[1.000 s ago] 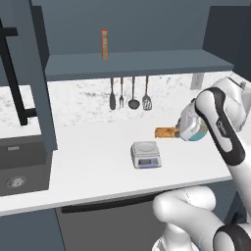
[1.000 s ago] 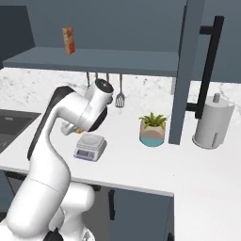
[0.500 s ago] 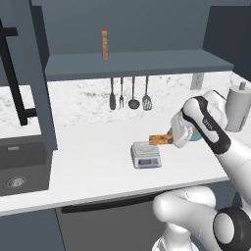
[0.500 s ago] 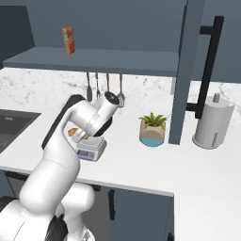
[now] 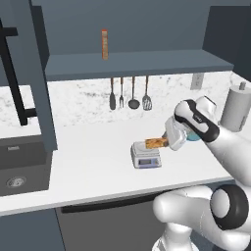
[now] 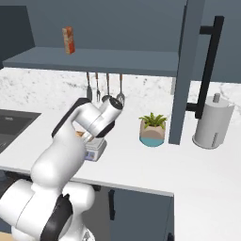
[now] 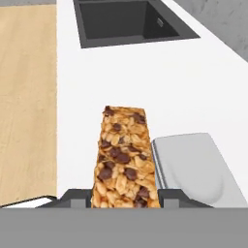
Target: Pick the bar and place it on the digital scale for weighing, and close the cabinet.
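Pinching the bar (image 7: 124, 155), the fingers (image 7: 76, 197) held it above the scale (image 5: 145, 155), toward its 3 o'clock edge.

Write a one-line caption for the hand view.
Gripper holds the bar beside the scale, sink beyond.

1. The bar (image 7: 124, 157), golden-brown and grainy with dark bits, lies level, clamped at one end between the fingers (image 7: 77, 197), above the scale.
2. The scale (image 5: 145, 155), light grey with a silver plate, sits on the worktop (image 5: 93, 162).
3. The cabinet (image 5: 34, 73), dark slate-blue, has its door standing open.
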You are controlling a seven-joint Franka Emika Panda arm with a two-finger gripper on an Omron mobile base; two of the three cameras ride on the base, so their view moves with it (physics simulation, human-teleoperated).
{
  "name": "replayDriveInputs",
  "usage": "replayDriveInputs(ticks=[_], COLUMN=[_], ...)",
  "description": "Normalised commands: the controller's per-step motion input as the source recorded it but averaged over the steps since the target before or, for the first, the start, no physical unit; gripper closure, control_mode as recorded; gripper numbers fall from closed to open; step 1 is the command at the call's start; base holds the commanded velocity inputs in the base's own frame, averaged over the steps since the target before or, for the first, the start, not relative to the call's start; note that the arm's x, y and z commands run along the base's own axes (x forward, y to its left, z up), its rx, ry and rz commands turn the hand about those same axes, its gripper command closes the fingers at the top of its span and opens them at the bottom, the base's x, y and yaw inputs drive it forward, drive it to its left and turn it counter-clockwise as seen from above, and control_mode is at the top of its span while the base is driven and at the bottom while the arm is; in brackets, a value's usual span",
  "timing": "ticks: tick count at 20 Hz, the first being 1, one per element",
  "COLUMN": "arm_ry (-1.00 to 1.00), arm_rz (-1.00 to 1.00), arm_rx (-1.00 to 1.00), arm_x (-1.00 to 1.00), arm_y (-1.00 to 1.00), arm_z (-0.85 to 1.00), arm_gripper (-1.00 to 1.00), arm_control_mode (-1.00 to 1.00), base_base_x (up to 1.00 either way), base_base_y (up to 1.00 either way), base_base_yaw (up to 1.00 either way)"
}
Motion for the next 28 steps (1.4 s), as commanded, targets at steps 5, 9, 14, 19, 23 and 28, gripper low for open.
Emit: replayDriveInputs(ticks=[5, 9, 14, 19, 23, 28], arm_ry=[0.0, 0.0, 0.0, 0.0, 0.0, 0.0], arm_rz=[0.0, 0.0, 0.0, 0.0, 0.0, 0.0], arm_rx=[0.02, 0.03, 0.01, 0.0, 0.0, 0.0], arm_x=[0.31, 0.05, 0.19, 0.25, 0.29, 0.21], arm_y=[0.03, 0.04, 0.09, 0.08, 0.0, 0.0], arm_z=[-0.27, -0.24, -0.31, -0.16, -0.12, -0.19], arm_gripper=[1.0, 1.0, 1.0, 1.0, 1.0, 1.0], arm_control_mode=[-1.0, -1.0, -1.0, -1.0, -1.0, -1.0], base_base_x=[0.0, 0.0, 0.0, 0.0, 0.0, 0.0], base_base_y=[0.0, 0.0, 0.0, 0.0, 0.0, 0.0], base_base_yaw=[0.0, 0.0, 0.0, 0.0, 0.0, 0.0])
